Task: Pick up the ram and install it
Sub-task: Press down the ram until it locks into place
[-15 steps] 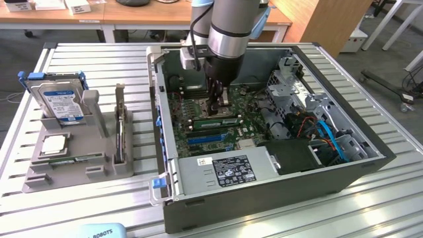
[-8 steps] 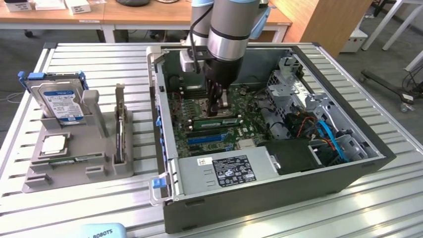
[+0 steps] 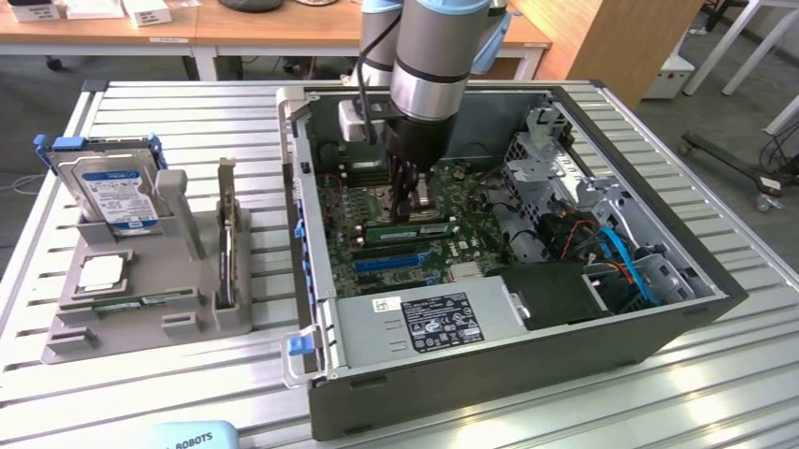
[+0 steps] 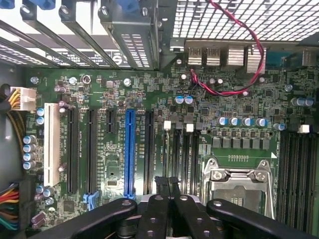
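In the exterior view my gripper reaches down into the open computer case, over the motherboard's memory slots. The ram, a thin green stick, lies along a memory slot directly under the fingertips. I cannot tell whether the fingertips touch it. In the wrist view the dark fingers stand pressed together, and my gripper is shut with nothing showing between them. The fingers hover over the black memory slots, beside the open processor socket.
A grey holder at the exterior view's left carries a hard drive, a square silver processor, a second thin green stick and an upright dark card. Inside the case are a blue slot, a drive cage and cables.
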`<state>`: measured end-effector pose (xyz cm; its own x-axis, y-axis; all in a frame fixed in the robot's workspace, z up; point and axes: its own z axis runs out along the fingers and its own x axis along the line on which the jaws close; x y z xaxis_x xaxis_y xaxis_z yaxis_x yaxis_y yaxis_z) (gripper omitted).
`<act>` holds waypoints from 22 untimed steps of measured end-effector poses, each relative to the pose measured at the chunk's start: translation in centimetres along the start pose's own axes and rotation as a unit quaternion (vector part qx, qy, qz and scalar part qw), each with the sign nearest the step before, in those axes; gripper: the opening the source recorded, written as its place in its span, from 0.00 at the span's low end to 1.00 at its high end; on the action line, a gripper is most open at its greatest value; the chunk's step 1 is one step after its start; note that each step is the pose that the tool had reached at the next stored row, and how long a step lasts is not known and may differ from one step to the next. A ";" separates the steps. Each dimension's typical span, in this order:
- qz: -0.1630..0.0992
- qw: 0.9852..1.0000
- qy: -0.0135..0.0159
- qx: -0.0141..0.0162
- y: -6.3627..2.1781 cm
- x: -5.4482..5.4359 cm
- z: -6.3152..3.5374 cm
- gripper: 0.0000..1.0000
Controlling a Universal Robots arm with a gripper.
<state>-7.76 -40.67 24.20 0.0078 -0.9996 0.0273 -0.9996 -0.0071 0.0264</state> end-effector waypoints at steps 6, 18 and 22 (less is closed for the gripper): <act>0.000 1.000 0.000 0.000 0.01 0.0 0.17 0.10; 0.000 1.000 0.000 0.000 0.00 0.0 0.66 0.10; 0.000 1.000 0.000 0.000 0.02 -0.1 0.69 0.10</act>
<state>-7.80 -40.58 23.50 0.0074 -0.9996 0.0269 -0.9996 -0.0067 0.0262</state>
